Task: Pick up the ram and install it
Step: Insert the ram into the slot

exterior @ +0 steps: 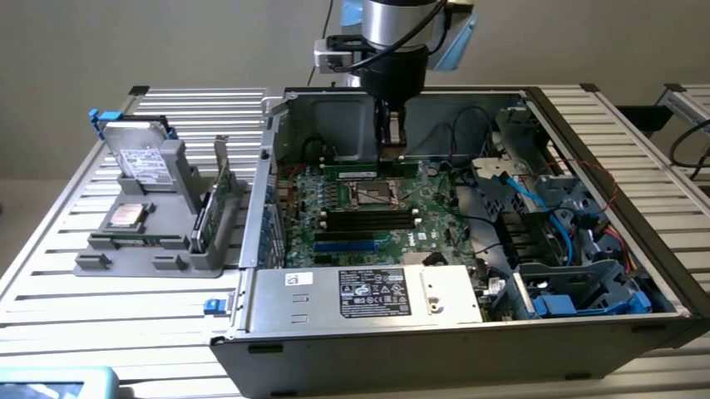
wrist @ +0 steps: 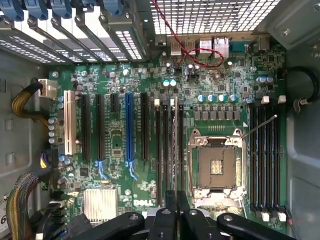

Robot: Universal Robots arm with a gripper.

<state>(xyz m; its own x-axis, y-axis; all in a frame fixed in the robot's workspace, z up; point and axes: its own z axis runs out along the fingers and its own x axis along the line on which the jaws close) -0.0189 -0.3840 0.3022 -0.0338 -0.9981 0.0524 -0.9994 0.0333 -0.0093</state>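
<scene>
A slatted metal table (exterior: 111,307) fills the room's middle, and on it lies an open computer case (exterior: 444,349). Its boxy power supply (exterior: 367,293), with white labels, sits along the near side. On the exterior view's left stands a grey tray (exterior: 145,253) with a hard drive (exterior: 142,158) propped in it.

Inside the case lies the green motherboard (exterior: 305,224), with the empty processor socket (exterior: 372,195) in its middle and banks of long black slots (exterior: 372,220) on either side of that.

The arm (exterior: 394,33) comes straight down into the case. The gripper (exterior: 391,156) hangs low over the board, its black fingers (wrist: 170,205) drawn nearly together and pinching the ram (exterior: 367,172) by its upper edge. The stick stands on edge, level, above the slots between the socket and the blue expansion slot (wrist: 128,135). Whether it touches a slot I cannot tell.
</scene>
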